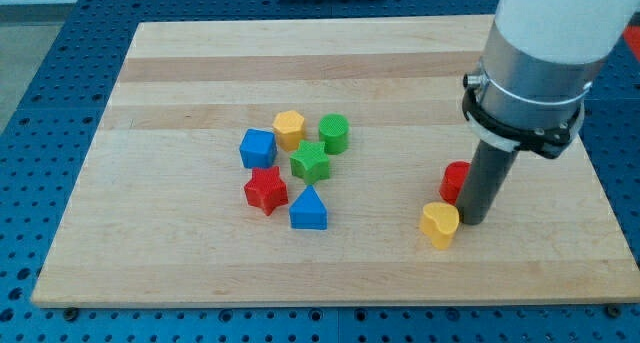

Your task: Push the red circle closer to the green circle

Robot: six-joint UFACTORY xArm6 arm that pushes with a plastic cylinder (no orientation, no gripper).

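Pushing from its right: red circle [455, 181] sits partly hidden behind my tip [474, 221], probably touching, yellow heart [439, 224] beside. No hand, just rod. Light, stiff, slides easily toward green circle [334, 134], well apart left.

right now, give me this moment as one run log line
my tip: at view's right of red circle, beside yellow heart | green circle: far left, in cluster | red circle: not yet near
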